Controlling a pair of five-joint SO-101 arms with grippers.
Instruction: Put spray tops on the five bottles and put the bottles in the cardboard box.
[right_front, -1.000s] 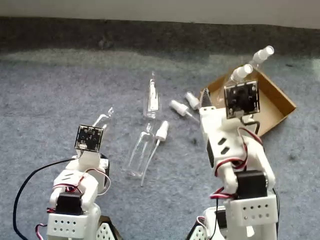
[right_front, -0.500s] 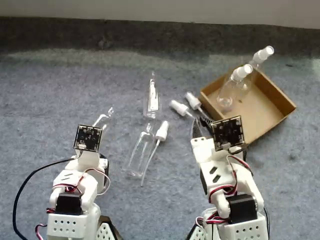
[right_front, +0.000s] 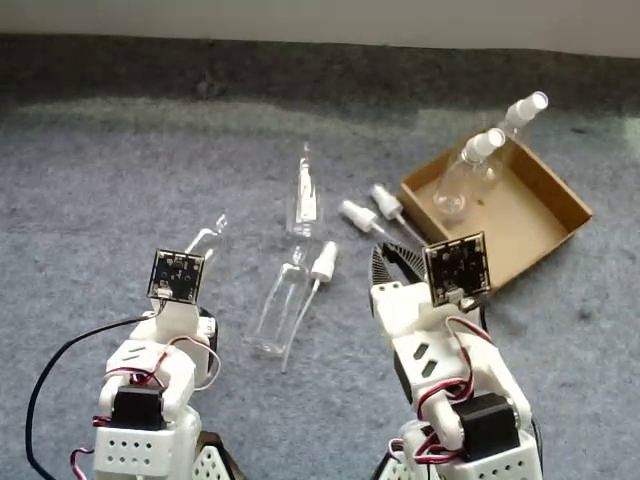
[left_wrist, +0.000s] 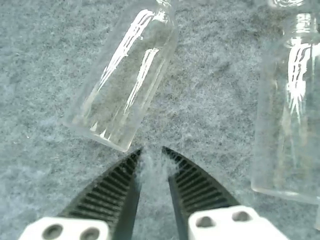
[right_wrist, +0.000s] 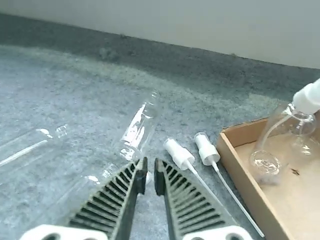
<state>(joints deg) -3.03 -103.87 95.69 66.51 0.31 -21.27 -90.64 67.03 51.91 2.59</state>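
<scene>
The cardboard box (right_front: 525, 225) lies at the far right and holds two capped bottles (right_front: 468, 170), whose white spray tops (right_front: 527, 106) lean over its far rim. Three clear uncapped bottles lie on the carpet: one far (right_front: 303, 200), one nearer (right_front: 278, 300), one (right_front: 205, 240) just ahead of my left arm (right_front: 180, 276). Three loose spray tops (right_front: 322, 262) (right_front: 355, 213) (right_front: 385, 199) lie between bottles and box. My left gripper (left_wrist: 151, 150) is shut and empty, its tips just short of a bottle's base (left_wrist: 125, 80). My right gripper (right_front: 392, 262) (right_wrist: 150, 176) is shut and empty, near the box's near-left corner (right_wrist: 235, 150).
Grey carpet covers the table, with a darker strip and pale wall at the far edge (right_front: 320, 60). Open carpet lies left of the bottles and to the right of my right arm. A second bottle (left_wrist: 290, 110) lies beside the left gripper.
My right arm has drawn back from over the box toward the near side and a little left, uncovering the bottle in the box. The left arm has kept still.
</scene>
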